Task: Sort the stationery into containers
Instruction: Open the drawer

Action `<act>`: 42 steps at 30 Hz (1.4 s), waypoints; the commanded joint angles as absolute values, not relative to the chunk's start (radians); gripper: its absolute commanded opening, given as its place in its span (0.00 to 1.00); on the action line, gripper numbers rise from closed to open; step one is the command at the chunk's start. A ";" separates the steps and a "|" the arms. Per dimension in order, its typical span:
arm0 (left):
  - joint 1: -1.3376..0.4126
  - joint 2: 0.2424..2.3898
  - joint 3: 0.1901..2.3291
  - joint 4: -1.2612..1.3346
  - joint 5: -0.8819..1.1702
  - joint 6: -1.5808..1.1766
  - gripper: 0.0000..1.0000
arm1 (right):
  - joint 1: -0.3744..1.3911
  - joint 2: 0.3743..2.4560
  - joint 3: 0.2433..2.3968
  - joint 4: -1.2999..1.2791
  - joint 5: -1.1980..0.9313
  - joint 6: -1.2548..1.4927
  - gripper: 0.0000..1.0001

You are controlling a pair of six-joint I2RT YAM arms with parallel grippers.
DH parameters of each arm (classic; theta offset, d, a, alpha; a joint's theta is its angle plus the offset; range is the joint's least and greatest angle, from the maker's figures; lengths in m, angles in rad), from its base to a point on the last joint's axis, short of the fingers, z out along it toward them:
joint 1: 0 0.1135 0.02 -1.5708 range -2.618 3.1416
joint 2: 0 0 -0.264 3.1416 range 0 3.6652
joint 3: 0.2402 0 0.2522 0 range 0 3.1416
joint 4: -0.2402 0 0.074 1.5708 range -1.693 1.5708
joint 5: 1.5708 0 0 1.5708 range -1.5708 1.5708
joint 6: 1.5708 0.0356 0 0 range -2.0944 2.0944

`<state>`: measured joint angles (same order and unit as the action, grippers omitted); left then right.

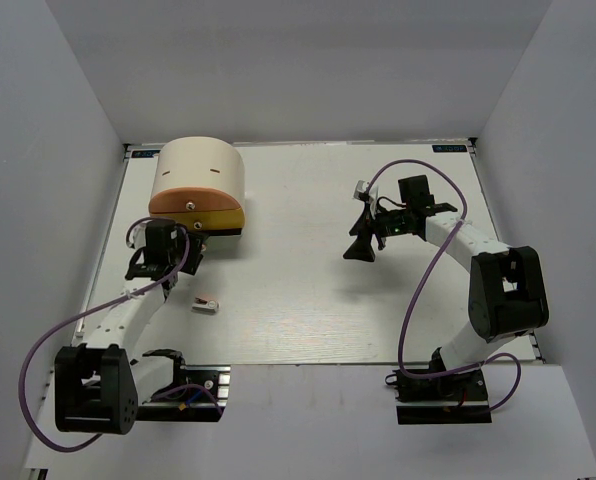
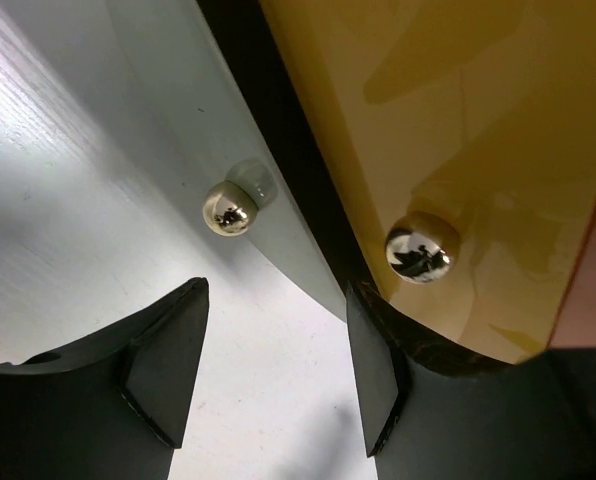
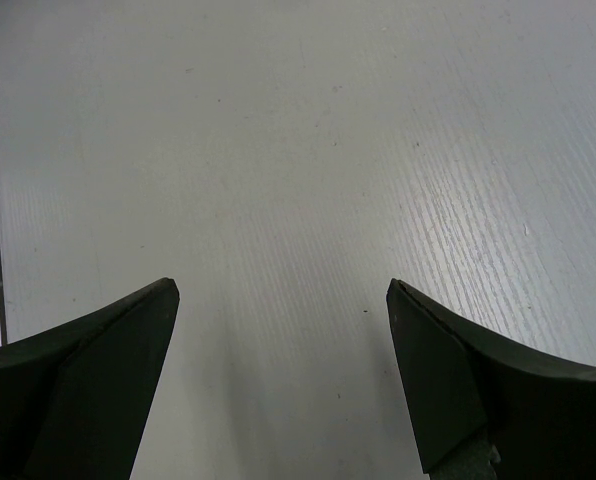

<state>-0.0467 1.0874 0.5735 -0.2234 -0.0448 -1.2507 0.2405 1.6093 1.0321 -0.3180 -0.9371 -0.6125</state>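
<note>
The container (image 1: 200,180) is a cream half-cylinder box at the back left, with an orange drawer over a yellow one. My left gripper (image 1: 194,244) is right at its lower front, open with nothing between its fingers. In the left wrist view the left gripper (image 2: 278,375) frames bare table; the yellow drawer (image 2: 478,150) and its shiny knob (image 2: 419,248) lie just past the right finger. A second knob (image 2: 228,211) sits on a pale grey panel. One piece of stationery, small and grey-and-pink (image 1: 206,305), lies on the table nearer than the box. My right gripper (image 1: 362,247) hangs open mid-table.
The white table (image 1: 308,300) is walled by grey panels on the left, back and right. In the right wrist view the right gripper (image 3: 283,375) shows only bare table between its fingers. Purple cables loop from both arms.
</note>
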 commanded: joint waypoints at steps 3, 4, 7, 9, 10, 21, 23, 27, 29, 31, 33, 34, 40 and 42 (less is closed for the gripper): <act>-0.040 1.120 0.617 -0.221 -0.058 -1.266 0.67 | 0.238 1.597 1.025 -0.325 -0.939 -0.634 0.90; -0.040 1.120 0.617 -0.221 -0.058 -1.266 0.67 | 0.239 1.594 1.023 -0.324 -0.939 -0.632 0.90; -0.040 1.129 0.617 -0.200 -0.058 -1.275 0.67 | 0.242 1.601 1.023 -0.324 -0.939 -0.634 0.90; -0.040 1.138 0.607 -0.175 -0.067 -1.287 0.67 | 0.239 1.603 1.020 -0.327 -0.939 -0.637 0.90; -0.040 1.138 0.607 -0.175 -0.067 -1.287 0.67 | 0.238 1.603 1.020 -0.324 -0.939 -0.635 0.90; -0.040 1.226 0.641 -0.247 -0.058 -1.298 0.67 | 0.238 1.601 1.011 -0.321 -0.937 -0.635 0.90; -0.040 1.226 0.641 -0.247 -0.049 -1.298 0.67 | 0.241 1.601 1.014 -0.321 -0.936 -0.637 0.90; -0.040 1.201 0.641 -0.267 -0.049 -1.286 0.62 | 0.238 1.601 1.009 -0.321 -0.933 -0.637 0.90; -0.040 1.192 0.641 -0.299 -0.049 -1.276 0.62 | 0.238 1.603 1.008 -0.318 -0.939 -0.637 0.90; -0.040 1.192 0.653 -0.325 -0.049 -1.255 0.62 | 0.238 1.603 1.008 -0.313 -0.937 -0.634 0.90; -0.040 1.192 0.663 -0.370 -0.049 -1.255 0.62 | 0.239 1.605 1.005 -0.313 -0.940 -0.630 0.90; -0.040 1.192 0.673 -0.382 -0.049 -1.246 0.62 | 0.238 1.606 1.005 -0.313 -0.940 -0.629 0.90; -0.040 1.192 0.701 -0.437 -0.049 -1.236 0.62 | 0.236 1.600 1.005 -0.311 -0.940 -0.630 0.90; -0.040 1.192 0.701 -0.465 -0.049 -1.227 0.62 | 0.238 1.600 1.006 -0.314 -0.942 -0.630 0.90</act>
<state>-0.0460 1.2118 0.6765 -0.3676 -0.0452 -1.2591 0.2405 1.6093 1.0161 -0.3191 -0.9291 -0.6212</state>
